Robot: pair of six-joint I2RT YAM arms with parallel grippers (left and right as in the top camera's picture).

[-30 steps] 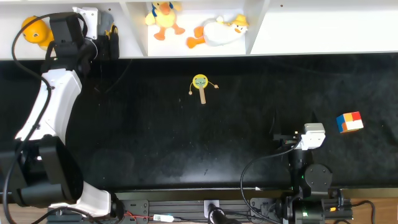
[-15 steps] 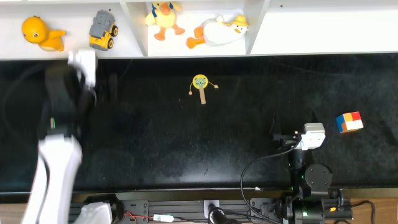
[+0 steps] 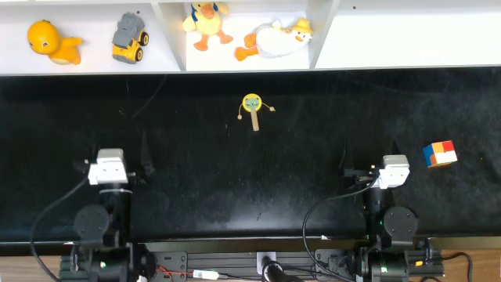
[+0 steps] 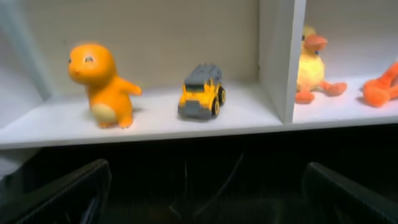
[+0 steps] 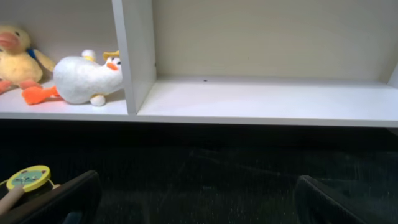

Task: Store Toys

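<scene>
Forward-left of our open right gripper [image 5: 196,202], we are targeting the rattle [image 5: 28,178], judging its handle the best pinch. The left gripper [image 4: 208,196] is gaping empty too.

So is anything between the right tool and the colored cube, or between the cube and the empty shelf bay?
Nothing visible does. Bare black mat separates the right tool from the cube, and the cube from the empty bay.
</scene>
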